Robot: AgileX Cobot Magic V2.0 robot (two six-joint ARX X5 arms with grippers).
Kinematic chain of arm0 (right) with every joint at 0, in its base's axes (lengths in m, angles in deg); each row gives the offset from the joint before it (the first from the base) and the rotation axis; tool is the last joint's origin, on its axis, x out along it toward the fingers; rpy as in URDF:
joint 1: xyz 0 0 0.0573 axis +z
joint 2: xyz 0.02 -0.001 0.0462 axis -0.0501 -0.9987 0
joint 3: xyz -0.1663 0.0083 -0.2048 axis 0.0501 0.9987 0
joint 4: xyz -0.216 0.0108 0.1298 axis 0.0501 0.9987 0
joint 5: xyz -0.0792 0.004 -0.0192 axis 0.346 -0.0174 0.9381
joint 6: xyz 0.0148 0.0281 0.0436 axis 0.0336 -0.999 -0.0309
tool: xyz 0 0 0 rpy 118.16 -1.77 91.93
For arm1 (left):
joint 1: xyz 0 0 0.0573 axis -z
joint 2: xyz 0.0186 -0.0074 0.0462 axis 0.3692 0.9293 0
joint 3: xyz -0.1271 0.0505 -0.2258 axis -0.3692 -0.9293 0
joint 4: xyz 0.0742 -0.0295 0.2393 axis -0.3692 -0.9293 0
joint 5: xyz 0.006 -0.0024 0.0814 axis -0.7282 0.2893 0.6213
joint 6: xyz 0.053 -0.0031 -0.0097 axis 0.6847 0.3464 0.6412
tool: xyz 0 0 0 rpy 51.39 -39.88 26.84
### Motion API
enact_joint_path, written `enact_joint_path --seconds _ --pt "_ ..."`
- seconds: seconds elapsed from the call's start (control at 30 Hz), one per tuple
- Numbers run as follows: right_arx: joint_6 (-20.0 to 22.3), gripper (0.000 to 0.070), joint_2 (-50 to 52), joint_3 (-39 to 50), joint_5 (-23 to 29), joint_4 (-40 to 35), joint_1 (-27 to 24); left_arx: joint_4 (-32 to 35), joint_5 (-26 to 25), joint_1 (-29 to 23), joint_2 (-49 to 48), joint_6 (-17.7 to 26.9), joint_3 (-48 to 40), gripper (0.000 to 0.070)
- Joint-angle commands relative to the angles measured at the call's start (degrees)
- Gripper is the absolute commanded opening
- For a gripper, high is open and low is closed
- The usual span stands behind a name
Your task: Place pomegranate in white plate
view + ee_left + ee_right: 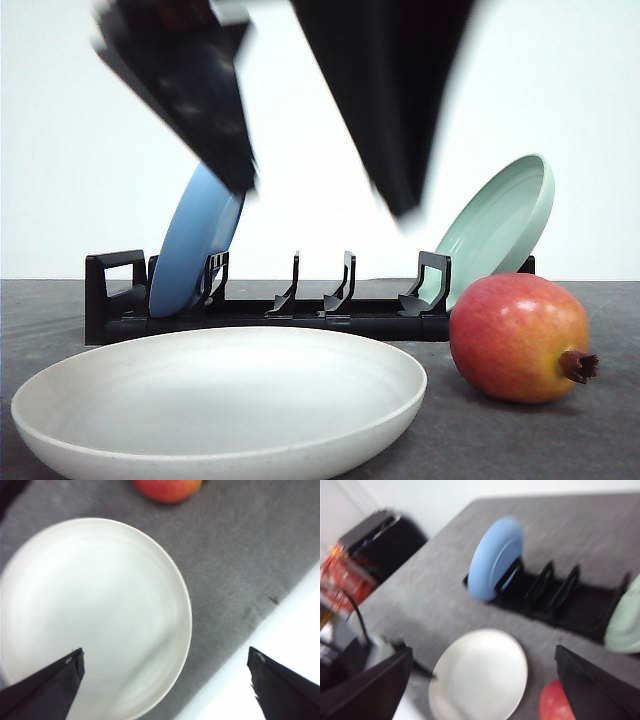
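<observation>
The pomegranate (518,337), red shading to yellow-orange with a dark crown tip, lies on the grey table just right of the white plate (220,400). The plate holds nothing. In the left wrist view my left gripper (165,652) is open high above the white plate (95,615), with the pomegranate (167,489) beyond the plate's rim. In the right wrist view my right gripper (484,650) is open, well above the white plate (480,680) and the pomegranate (555,702). My left gripper's fingers hang blurred over the table in the front view.
Behind the plate a black dish rack (300,305) holds an upright blue plate (195,245) at its left end and a leaning pale green plate (500,225) at its right end. The table's edge (240,650) runs close to the white plate.
</observation>
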Motion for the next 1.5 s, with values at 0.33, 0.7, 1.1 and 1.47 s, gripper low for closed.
enact_joint_path --seconds 0.33,0.7,1.1,1.47 --pt "5.54 0.0634 -12.57 -1.07 7.56 5.67 9.7 -1.54 0.39 2.0 -20.37 -0.59 -0.24 0.063" --pt "5.73 0.07 -26.3 -1.07 23.82 5.63 17.34 6.11 1.31 2.18 -39.03 -5.46 -15.25 0.0627" --pt "5.71 0.07 -41.41 -1.07 28.72 0.24 18.59 0.08 1.33 2.18 -52.66 -8.59 -19.43 0.0627" --pt "5.86 0.069 -49.47 -1.05 28.7 -1.19 18.59 -3.73 1.31 2.18 -59.68 -10.38 -19.43 0.0627"
